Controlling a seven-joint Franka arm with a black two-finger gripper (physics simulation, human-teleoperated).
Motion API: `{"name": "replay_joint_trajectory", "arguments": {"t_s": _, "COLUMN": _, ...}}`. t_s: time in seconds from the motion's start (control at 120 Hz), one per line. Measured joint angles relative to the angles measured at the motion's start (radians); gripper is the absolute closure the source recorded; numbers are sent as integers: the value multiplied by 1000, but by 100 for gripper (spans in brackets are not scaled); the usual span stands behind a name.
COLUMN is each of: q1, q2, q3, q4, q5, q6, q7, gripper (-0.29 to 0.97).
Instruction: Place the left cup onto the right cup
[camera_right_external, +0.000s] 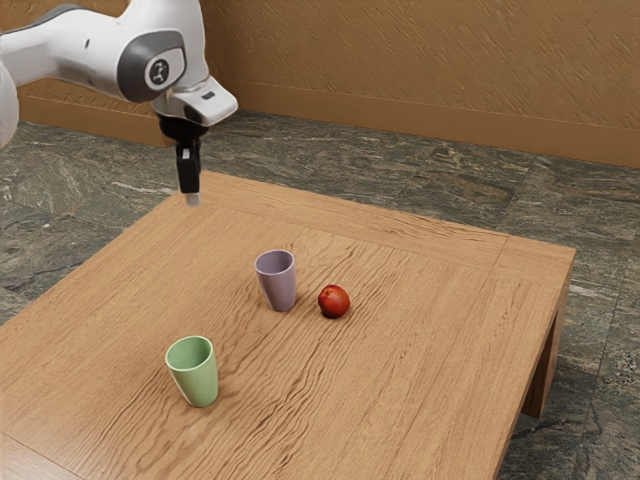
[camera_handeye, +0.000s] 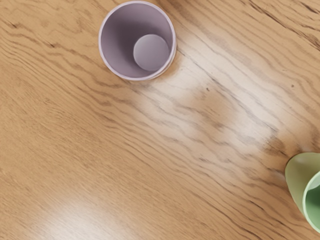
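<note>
A green cup (camera_right_external: 193, 370) stands upright near the table's front, toward the exterior view's left. A purple cup (camera_right_external: 276, 279) stands upright near the middle of the table, its mouth up. My gripper (camera_right_external: 189, 196) hangs pointing down, well above the table's far left corner, apart from both cups and holding nothing. The wrist view looks straight down into the purple cup (camera_handeye: 137, 40). In that same view the green cup (camera_handeye: 306, 194) is cut off by the frame's edge.
A red apple (camera_right_external: 334, 300) lies just to the exterior view's right of the purple cup. The wooden table (camera_right_external: 420, 380) has bare wood across its right half and between the cups. Its right edge drops to a stone floor.
</note>
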Motion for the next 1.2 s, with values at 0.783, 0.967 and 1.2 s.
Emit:
{"name": "replay_joint_trajectory", "arguments": {"t_s": 0.783, "q1": 30, "q2": 460, "q3": 1, "q4": 268, "q5": -120, "q6": 147, "q7": 112, "gripper": 0}}
{"name": "replay_joint_trajectory", "arguments": {"t_s": 0.967, "q1": 28, "q2": 492, "q3": 0, "q4": 268, "q5": -133, "q6": 201, "q7": 135, "gripper": 0}}
{"name": "replay_joint_trajectory", "arguments": {"t_s": 1.2, "q1": 13, "q2": 518, "q3": -6, "q4": 267, "q5": -146, "q6": 246, "q7": 157, "gripper": 0}}
